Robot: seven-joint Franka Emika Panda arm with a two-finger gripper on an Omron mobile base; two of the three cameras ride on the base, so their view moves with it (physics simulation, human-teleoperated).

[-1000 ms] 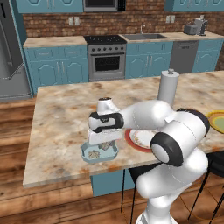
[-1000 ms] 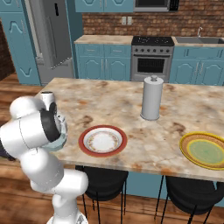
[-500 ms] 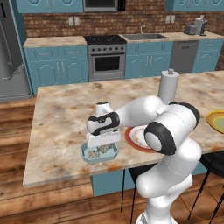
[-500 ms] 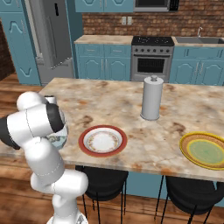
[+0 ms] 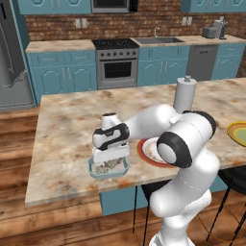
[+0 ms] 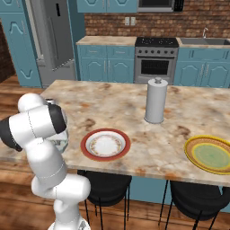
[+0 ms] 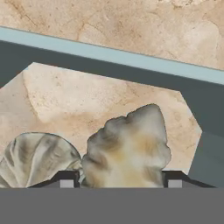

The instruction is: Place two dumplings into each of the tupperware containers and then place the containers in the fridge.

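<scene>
A pale blue tupperware container with clipped corners sits near the front edge of the island counter; part of it shows behind my arm. My gripper points straight down into it. In the hand view my gripper is shut on a beige crimped dumpling, which fills the gap between the two tips just above the container floor. A second dumpling lies beside it in the same container. The grey steel fridge stands at the far left, door closed.
A red-rimmed plate lies right of the container, partly behind my arm. A tall grey cylinder stands mid-counter. A yellow plate is at the right end. Stools stand under the counter's front edge.
My elbow has moved slightly higher, and the hand has dropped slightly toward the container. The container has stayed where it was.
</scene>
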